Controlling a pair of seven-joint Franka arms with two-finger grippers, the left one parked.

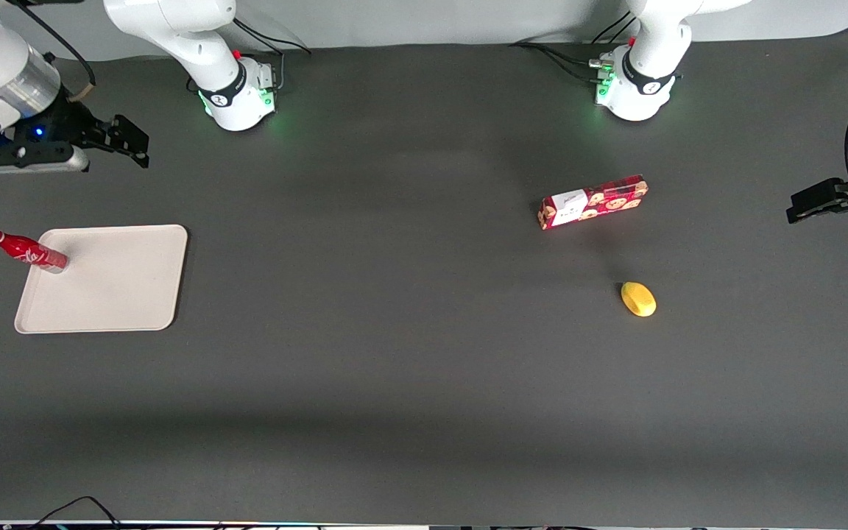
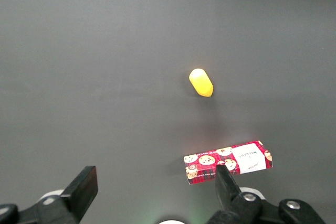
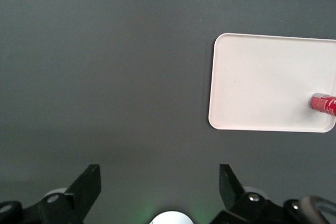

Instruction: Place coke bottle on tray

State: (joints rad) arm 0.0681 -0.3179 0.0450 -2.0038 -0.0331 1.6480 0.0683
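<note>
The coke bottle [image 1: 24, 250], small and red with white lettering, lies on the beige tray [image 1: 115, 294] close to the tray's rim at the working arm's end of the table. In the right wrist view the tray [image 3: 262, 82] shows with the bottle [image 3: 323, 104] on it near its rim. My gripper [image 1: 126, 141] is open and empty, raised above the table, farther from the front camera than the tray and apart from the bottle. In the right wrist view its fingers [image 3: 89, 184] are spread wide over bare table.
A long red cookie box [image 1: 593, 202] and a yellow lemon-like object [image 1: 638, 299] lie toward the parked arm's end of the table. Both also show in the left wrist view, the box [image 2: 228, 162] and the yellow object [image 2: 201, 82]. The two arm bases [image 1: 244, 96] stand at the table's back edge.
</note>
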